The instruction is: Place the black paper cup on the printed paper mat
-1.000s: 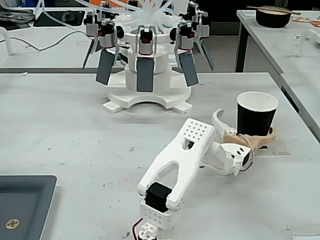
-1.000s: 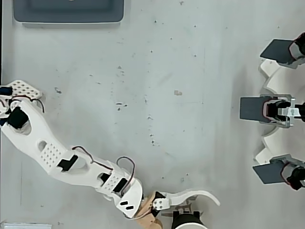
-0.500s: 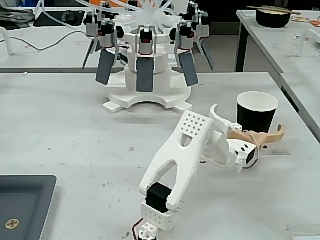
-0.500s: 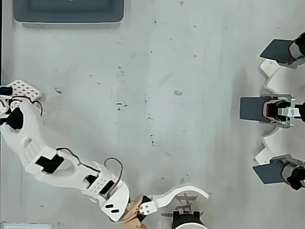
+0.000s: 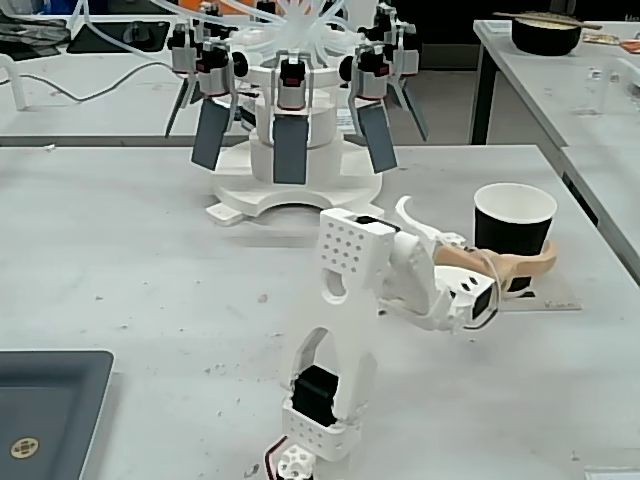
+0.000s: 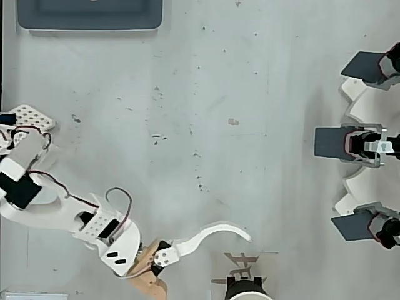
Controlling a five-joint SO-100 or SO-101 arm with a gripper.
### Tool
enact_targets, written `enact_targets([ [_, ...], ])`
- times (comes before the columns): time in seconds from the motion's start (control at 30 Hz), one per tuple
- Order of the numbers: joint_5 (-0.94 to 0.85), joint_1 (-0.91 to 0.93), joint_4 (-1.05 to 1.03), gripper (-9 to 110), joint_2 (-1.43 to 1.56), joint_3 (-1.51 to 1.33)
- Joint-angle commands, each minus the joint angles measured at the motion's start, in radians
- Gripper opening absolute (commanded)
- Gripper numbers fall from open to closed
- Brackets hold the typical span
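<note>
The black paper cup (image 5: 514, 225) stands upright at the right of the table in the fixed view, white inside, resting on the printed paper mat (image 5: 558, 300). Only the cup's rim (image 6: 249, 292) shows at the bottom edge of the overhead view, beside the mat (image 6: 245, 267) with its grey character. My gripper (image 5: 476, 232) is open wide. Its tan finger (image 5: 510, 265) lies across the cup's near side, hiding part of its lower half. The white curved finger (image 6: 215, 232) reaches past the cup's left side, clear of it. I cannot tell whether the tan finger touches the cup.
A dark grey tray (image 5: 45, 400) sits at the near left corner. A white device with dark hanging panels (image 5: 290, 140) fills the back of the table. A dark bowl with chopsticks (image 5: 545, 35) stands on a separate table at the far right.
</note>
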State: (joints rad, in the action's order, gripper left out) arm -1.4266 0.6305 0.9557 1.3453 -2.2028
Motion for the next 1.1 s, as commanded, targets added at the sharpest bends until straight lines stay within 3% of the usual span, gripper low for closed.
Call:
enact_targets([
  [0.0, 0.006, -0.006, 0.018, 58, 0.158, -0.054],
  [0.33, 0.017, -0.098, 0.117, 50, 0.364, -0.284],
  [0.7, 0.006, -0.245, 0.112, 53, 0.609, -0.472],
  [1.07, 0.015, -0.426, 0.115, 42, 0.761, -0.624],
])
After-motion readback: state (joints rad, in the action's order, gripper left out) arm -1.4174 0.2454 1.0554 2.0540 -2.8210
